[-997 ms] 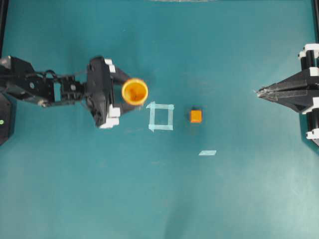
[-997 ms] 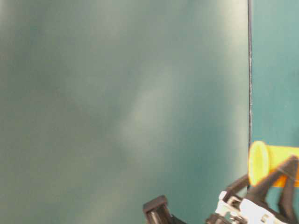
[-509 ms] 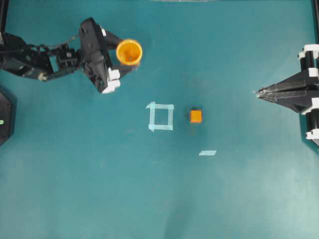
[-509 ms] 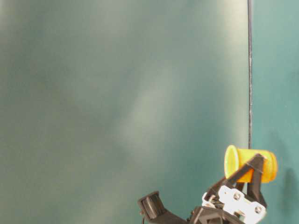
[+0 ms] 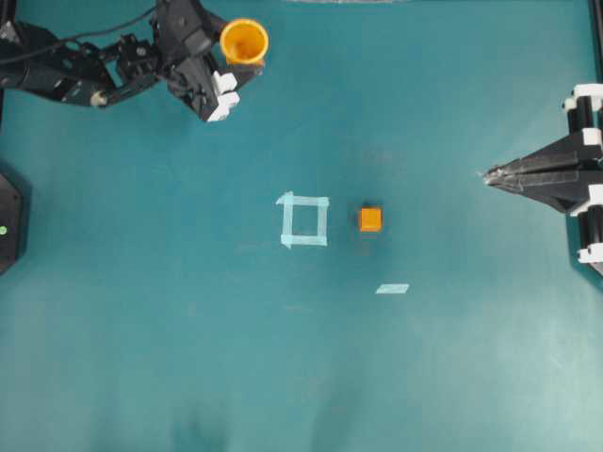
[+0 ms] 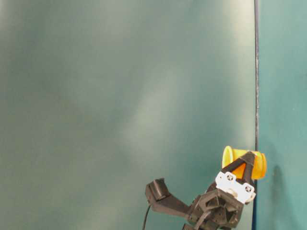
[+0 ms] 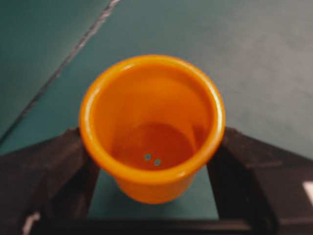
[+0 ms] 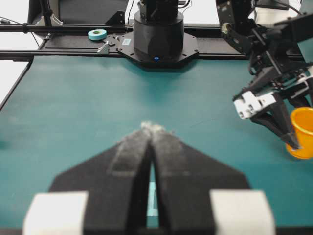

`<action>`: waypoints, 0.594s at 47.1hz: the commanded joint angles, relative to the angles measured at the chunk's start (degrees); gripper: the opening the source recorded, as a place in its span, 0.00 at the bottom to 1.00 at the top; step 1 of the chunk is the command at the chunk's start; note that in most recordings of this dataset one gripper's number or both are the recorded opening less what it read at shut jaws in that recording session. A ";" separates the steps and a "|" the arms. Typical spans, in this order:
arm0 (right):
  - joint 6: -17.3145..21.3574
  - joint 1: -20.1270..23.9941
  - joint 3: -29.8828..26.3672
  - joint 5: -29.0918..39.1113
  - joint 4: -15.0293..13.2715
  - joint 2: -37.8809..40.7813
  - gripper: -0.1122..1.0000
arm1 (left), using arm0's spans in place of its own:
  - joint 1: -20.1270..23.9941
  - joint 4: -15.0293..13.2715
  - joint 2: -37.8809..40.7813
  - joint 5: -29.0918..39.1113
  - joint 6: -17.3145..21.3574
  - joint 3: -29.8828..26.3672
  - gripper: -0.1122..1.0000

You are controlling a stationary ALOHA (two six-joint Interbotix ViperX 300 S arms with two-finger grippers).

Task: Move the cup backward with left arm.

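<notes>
The yellow-orange cup (image 5: 244, 40) stands upright near the table's far edge at the upper left of the overhead view. My left gripper (image 5: 237, 53) is shut on it, one black finger on each side. In the left wrist view the cup (image 7: 151, 122) fills the middle, and the fingers (image 7: 46, 166) press against its walls. The table-level view shows the cup (image 6: 258, 164) held in the same gripper (image 6: 242, 166). The right wrist view shows the cup (image 8: 303, 133) at its right edge. My right gripper (image 5: 488, 174) rests at the right side, shut and holding nothing.
A small orange cube (image 5: 370, 219) sits mid-table beside a pale tape square (image 5: 303, 220). A short tape strip (image 5: 392, 289) lies nearer the front. The table's back edge runs just behind the cup. A tape roll (image 8: 97, 34) lies on the frame beyond the left arm's base (image 8: 157, 41).
My left gripper has carried the cup from beside the tape square toward the back edge of the table, turning slightly. The right arm has not moved.
</notes>
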 commanded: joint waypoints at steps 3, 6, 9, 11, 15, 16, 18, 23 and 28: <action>-0.09 0.09 -1.49 -0.09 0.00 0.18 0.10 | 2.11 0.09 -0.09 -0.09 -0.09 -2.29 0.67; -0.09 0.09 -1.49 0.09 0.00 0.18 0.10 | 3.16 0.09 0.18 0.00 -0.35 -2.99 0.67; -0.09 0.09 -1.49 0.44 0.00 0.18 0.10 | 3.96 0.09 0.35 0.00 -0.70 -3.52 0.67; -0.09 0.09 -1.49 0.53 0.00 0.26 0.10 | 4.48 0.09 0.53 0.00 -0.70 -3.96 0.67; -0.09 0.09 -1.49 0.53 0.00 0.26 0.10 | 5.36 0.00 1.14 0.00 -0.97 -4.48 0.67; -0.09 0.00 -1.49 0.53 0.00 0.26 0.10 | 5.45 0.00 1.23 0.00 -1.05 -4.57 0.67; -0.18 0.00 -1.49 0.53 0.00 0.18 0.10 | 5.54 0.09 1.67 0.00 -1.49 -4.83 0.67; -0.18 0.09 -1.49 0.53 0.00 0.26 0.10 | 5.54 0.09 2.64 0.00 -2.64 -5.10 0.67; -0.18 0.09 -1.67 0.53 0.00 0.18 0.10 | 5.54 0.00 3.43 -0.44 -3.08 -5.10 0.67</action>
